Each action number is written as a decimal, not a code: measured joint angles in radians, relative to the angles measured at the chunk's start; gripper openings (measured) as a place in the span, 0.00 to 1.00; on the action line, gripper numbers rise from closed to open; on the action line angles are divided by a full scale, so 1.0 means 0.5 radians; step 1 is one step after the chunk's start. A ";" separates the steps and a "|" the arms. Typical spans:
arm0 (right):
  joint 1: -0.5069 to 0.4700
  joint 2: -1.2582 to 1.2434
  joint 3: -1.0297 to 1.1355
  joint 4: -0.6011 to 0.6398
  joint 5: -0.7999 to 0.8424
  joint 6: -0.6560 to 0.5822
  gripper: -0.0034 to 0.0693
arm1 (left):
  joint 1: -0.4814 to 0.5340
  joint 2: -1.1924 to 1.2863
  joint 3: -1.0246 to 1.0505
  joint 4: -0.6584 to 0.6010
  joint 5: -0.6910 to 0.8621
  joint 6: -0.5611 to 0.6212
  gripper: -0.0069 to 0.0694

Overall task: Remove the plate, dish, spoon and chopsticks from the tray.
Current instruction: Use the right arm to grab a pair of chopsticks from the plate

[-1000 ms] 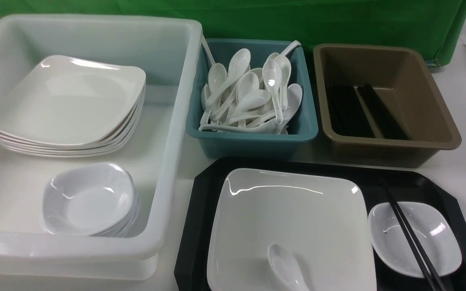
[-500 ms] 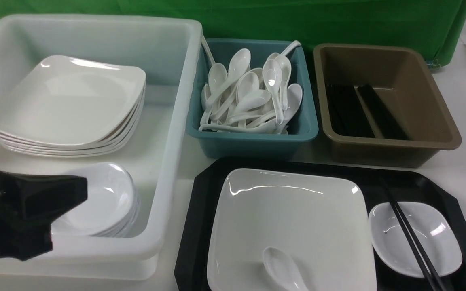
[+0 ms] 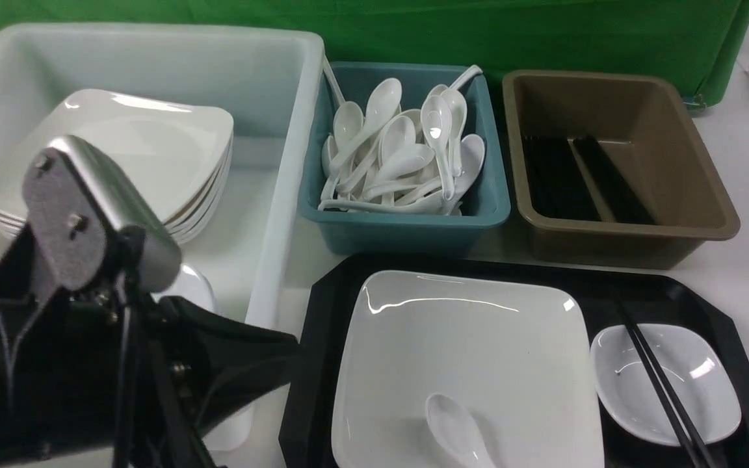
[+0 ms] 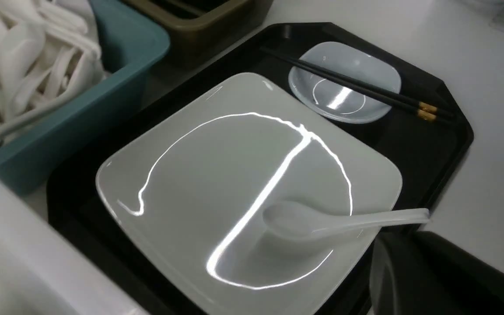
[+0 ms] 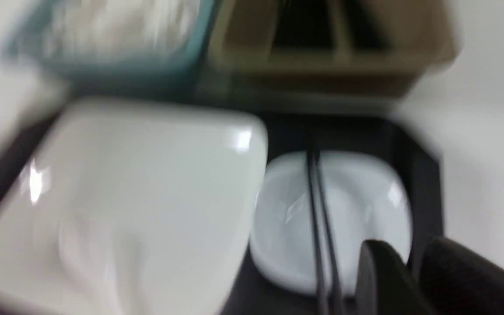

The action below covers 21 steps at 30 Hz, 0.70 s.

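Front view: nothing cleared; spoon [image 3: 456, 432] on plate [image 3: 465, 351], chopsticks [image 3: 657, 383] across dish [image 3: 699, 390], all on tray [image 3: 322, 325]; my left tool [image 3: 270, 348] closed, empty, beside tray; right tool [image 5: 409, 258] slightly parted, empty; next, likely open left over spoon handle

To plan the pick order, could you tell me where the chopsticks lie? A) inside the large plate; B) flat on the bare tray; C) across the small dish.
C: the chopsticks rest across the dish, with only the spoon in the plate.
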 joint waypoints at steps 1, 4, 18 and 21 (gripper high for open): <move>0.035 0.133 -0.081 -0.002 0.116 -0.030 0.28 | -0.039 0.002 0.000 0.004 -0.016 0.010 0.11; 0.107 0.516 -0.268 -0.025 0.351 -0.092 0.30 | -0.126 -0.002 0.000 0.008 -0.035 0.041 0.11; -0.027 1.652 -0.383 -0.027 0.004 -0.313 0.60 | -0.147 -0.209 0.000 0.069 0.030 0.057 0.11; -0.029 1.784 -0.385 -0.022 -0.134 -0.313 0.62 | -0.147 -0.209 0.000 0.074 0.030 0.057 0.11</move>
